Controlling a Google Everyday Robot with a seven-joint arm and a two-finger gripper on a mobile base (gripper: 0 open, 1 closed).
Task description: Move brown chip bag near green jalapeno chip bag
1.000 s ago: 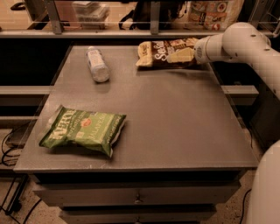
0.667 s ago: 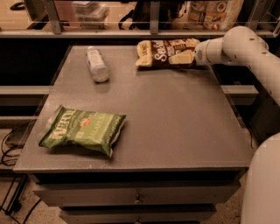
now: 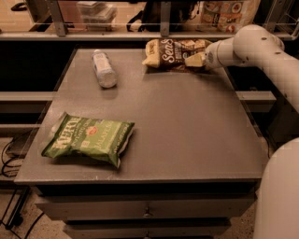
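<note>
The brown chip bag [image 3: 170, 53] lies at the far edge of the grey table [image 3: 187, 135], dark brown with white script and tan ends. My gripper [image 3: 200, 59] comes in from the right at the end of the white arm [image 3: 247, 46] and is closing on the bag's right tan end. The green jalapeno chip bag [image 3: 88, 139] lies flat at the front left of the table, far from the brown bag and the gripper.
A clear plastic water bottle [image 3: 103, 69] lies on its side at the back left of the table. A rail and shelf with packaged goods [image 3: 224, 11] run behind the table. Drawers [image 3: 147, 212] sit below the front edge. Part of my white body [image 3: 280, 196] shows at the lower right.
The arm and the brown chip bag have shifted slightly to the left together. The green bag and the bottle have not moved.
</note>
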